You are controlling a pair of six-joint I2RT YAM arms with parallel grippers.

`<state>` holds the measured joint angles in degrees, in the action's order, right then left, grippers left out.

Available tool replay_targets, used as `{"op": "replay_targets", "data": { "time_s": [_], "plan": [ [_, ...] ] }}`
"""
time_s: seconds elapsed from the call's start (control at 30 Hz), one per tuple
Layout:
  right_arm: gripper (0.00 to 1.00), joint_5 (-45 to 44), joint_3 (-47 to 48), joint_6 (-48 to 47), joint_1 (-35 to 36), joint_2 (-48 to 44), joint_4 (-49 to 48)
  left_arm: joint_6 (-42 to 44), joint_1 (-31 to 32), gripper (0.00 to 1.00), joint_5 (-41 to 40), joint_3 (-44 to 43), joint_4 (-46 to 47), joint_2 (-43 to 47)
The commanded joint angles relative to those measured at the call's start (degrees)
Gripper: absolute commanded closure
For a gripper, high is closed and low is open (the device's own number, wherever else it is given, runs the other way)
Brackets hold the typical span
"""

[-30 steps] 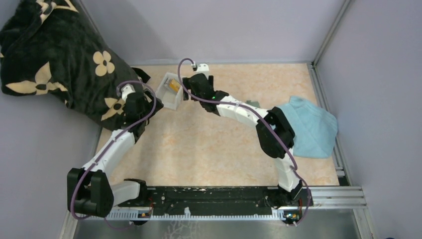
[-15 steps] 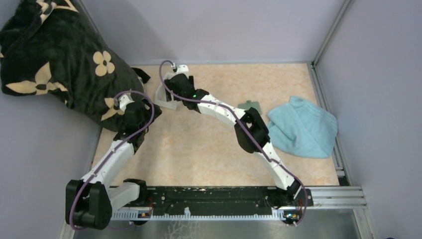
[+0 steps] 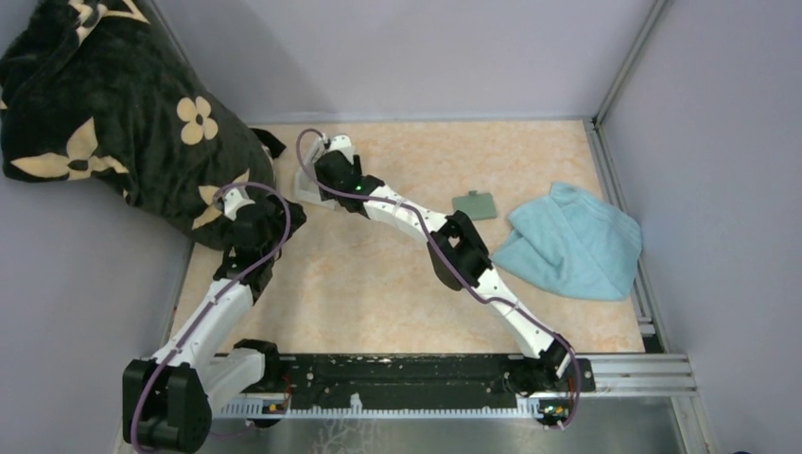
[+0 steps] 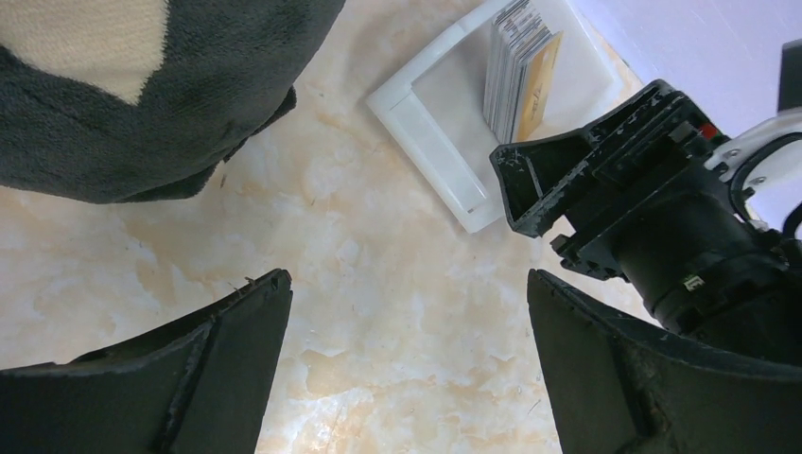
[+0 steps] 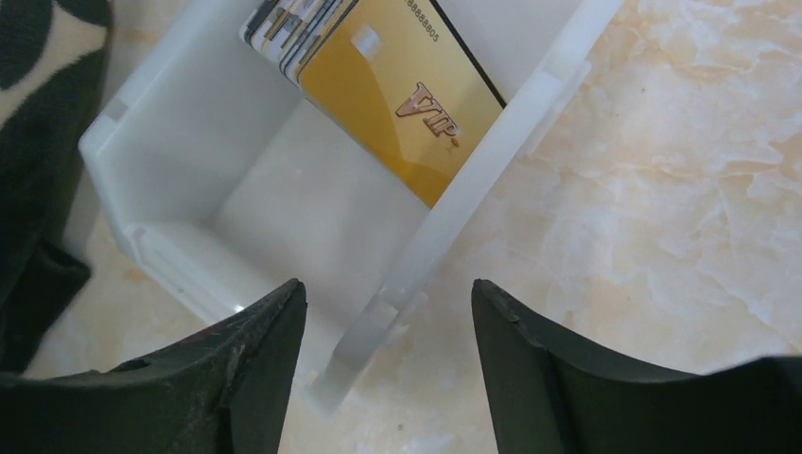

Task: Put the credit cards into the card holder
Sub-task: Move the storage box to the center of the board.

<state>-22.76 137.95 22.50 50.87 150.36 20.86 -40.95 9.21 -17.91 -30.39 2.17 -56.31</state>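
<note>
From above you had the holder (image 3: pixel 475 204) mid-frame, well right of the tray (image 3: pixel 303 192); left wrist: left gripper (image 4: pixel 407 312) gaped over the table (image 4: pixel 378 227); right wrist: right gripper (image 5: pixel 388 303) spread astride the tray wall, cards (image 5: pixel 397 85) inside, upper centre.

Left arm (image 3: pixel 213 307) — folded back at the base, forearm angled toward the far left; left gripper (image 4: pixel 409 284) spread to full width. Right arm (image 3: pixel 407 213) — stretched diagonally across to the far left, wrist pitched down; right gripper (image 5: pixel 388 293) parted, fingers well apart.
</note>
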Motion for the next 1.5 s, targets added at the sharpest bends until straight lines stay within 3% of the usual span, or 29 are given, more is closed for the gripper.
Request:
{"op": "replay_targets", "data": {
  "time_s": [0.0, 0.37, 0.6, 0.87, 1.13, 1.47],
  "plan": [
    [0.39, -3.5, 3.6, -1.9, 0.1, 1.3, -0.6, -0.6, -0.4, 0.01, 0.6, 0.9, 2.1, 1.2],
    [0.61, -7.8, -5.7, -5.4, -0.4, -3.6, -5.3, -0.9, -0.4, 0.01, 1.0, 2.1, 2.5, 0.8],
    [0.85, -6.8, -14.6, -7.9, -2.2, -9.3, -8.0, -0.8, -0.4, 0.01, 1.8, 2.3, 2.5, 0.7],
    [0.93, -3.1, -29.8, -11.3, -5.3, -19.5, -13.4, 0.1, -0.4, 0.01, 6.2, 3.0, 4.6, 0.3],
    [0.93, 3.1, -43.5, -13.5, -8.6, -29.9, -15.3, 2.1, -0.4, 0.01, 11.3, 4.7, 8.2, -0.6],
    [0.94, 3.7, -59.7, -13.0, -9.0, -38.8, -19.2, 4.0, -0.2, 0.05, 16.9, 5.2, 10.3, -3.0]
  ]
}}
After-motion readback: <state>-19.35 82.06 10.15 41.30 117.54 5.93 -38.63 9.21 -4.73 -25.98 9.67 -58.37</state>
